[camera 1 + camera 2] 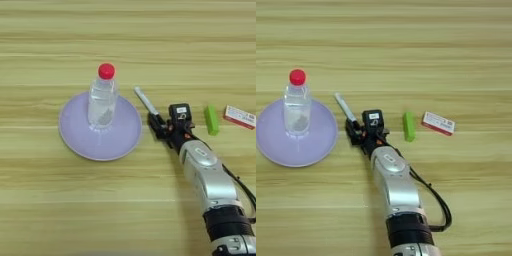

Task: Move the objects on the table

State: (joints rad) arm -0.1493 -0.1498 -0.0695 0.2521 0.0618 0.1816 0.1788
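A clear bottle [102, 100] with a red cap stands upright on a round lilac plate [82, 142], towards the plate's far side. Just right of the plate lies a white marker [146, 103], slanting from upper left to lower right, its black-capped end down at the gripper [167, 127]. The marker's white barrel lies flat on the wood and is apart from the plate's rim. Further right a small green block [211, 119] lies on its long side, pointing away from me, and just beyond it a red-and-white packet [240, 116] lies flat and a little askew. Block and packet are near each other but not touching.

The table [125, 45] is light yellowish wood grain with plank lines running side to side; it fills everything I can see, so nothing of the room shows.

The silver forearm [393, 182] comes up from the bottom edge, with a black cable looping along its right side. The black fingers meet the marker's dark end, and black on black there makes it hard to read: I cannot tell whether the hand is clamped on the cap or only beside it. The marker's cap is mostly lost among the fingers. In the left eye view the packet is cut by the right edge; the right eye view shows it whole.
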